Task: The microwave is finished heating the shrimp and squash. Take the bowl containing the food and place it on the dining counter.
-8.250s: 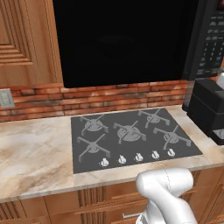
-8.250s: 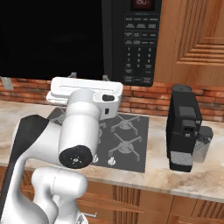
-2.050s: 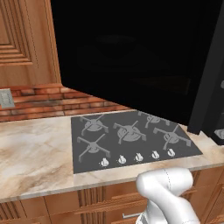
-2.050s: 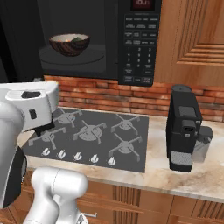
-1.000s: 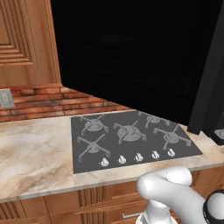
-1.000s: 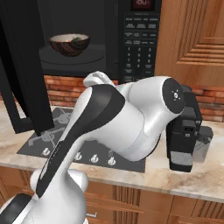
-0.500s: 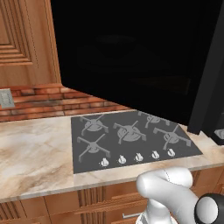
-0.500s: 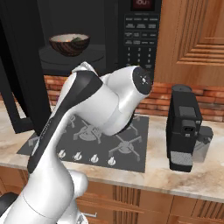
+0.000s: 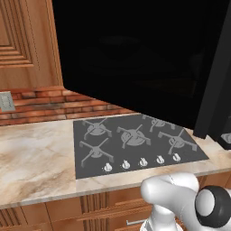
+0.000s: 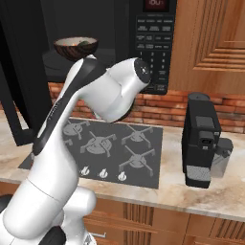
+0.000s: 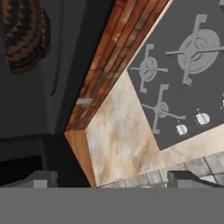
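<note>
the white arm [image 10: 91, 124] rises from the lower left of the right base view, bends at a big elbow near the frame's centre and folds over to the right. in the hand view the gripper [image 11: 111, 177] sits at the bottom edge, its two grey fingertips [image 11: 41, 178] wide apart with nothing between them, so the jaws stand released.

one microwave [image 10: 153, 43] fills the upper part of the right base view, its door [image 10: 21, 72] swung open at the left. one bowl [image 10: 75, 48] rests inside, upper left of that frame, with something orange and something green just visible in it; the hand view catches its patterned brown outside [image 11: 24, 37] at upper left.

one grey cooktop [image 9: 135, 142] with five burners and five knobs lies on the marbled counter [image 9: 36, 158]. one black coffee machine [image 10: 203, 141] stands at the right.
</note>
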You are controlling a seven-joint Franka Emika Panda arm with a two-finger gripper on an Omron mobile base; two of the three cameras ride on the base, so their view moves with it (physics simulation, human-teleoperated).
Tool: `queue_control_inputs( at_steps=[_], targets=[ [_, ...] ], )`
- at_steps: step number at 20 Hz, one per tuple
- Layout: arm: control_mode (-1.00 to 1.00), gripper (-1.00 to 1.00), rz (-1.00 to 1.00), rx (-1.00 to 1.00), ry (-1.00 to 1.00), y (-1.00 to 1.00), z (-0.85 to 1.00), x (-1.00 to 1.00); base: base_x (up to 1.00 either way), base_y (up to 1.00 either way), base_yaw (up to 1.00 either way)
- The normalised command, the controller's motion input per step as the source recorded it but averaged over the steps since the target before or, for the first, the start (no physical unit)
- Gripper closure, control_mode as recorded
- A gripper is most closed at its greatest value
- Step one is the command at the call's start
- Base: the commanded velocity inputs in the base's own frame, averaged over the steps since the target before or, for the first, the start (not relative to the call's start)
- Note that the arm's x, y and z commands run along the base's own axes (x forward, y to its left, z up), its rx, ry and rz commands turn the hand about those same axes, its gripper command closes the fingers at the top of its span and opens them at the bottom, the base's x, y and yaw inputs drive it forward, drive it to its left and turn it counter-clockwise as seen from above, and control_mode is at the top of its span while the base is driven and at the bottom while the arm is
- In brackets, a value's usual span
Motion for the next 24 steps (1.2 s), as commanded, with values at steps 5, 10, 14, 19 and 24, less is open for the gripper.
queue_control_inputs(
  at_steps=[5,10,14,19,24],
  targets=[
    [-1.0,-1.0,0.08,0.23,0.26,0.19,0.37,-0.25,0.0,0.0,0.0],
    [-1.0,-1.0,0.17,0.29,0.2,0.18,0.39,-0.65,0.0,0.0,0.0],
    [-1.0,-1.0,0.16,0.31,0.13,0.41,0.31,-0.83,0.0,0.0,0.0],
    [-1.0,-1.0,0.08,0.26,0.07,0.83,0.14,-0.88,0.0,0.0,0.0],
    [-1.0,-1.0,0.03,0.22,0.01,1.0,0.03,-0.97,0.0,0.0,0.0]
  ],
)
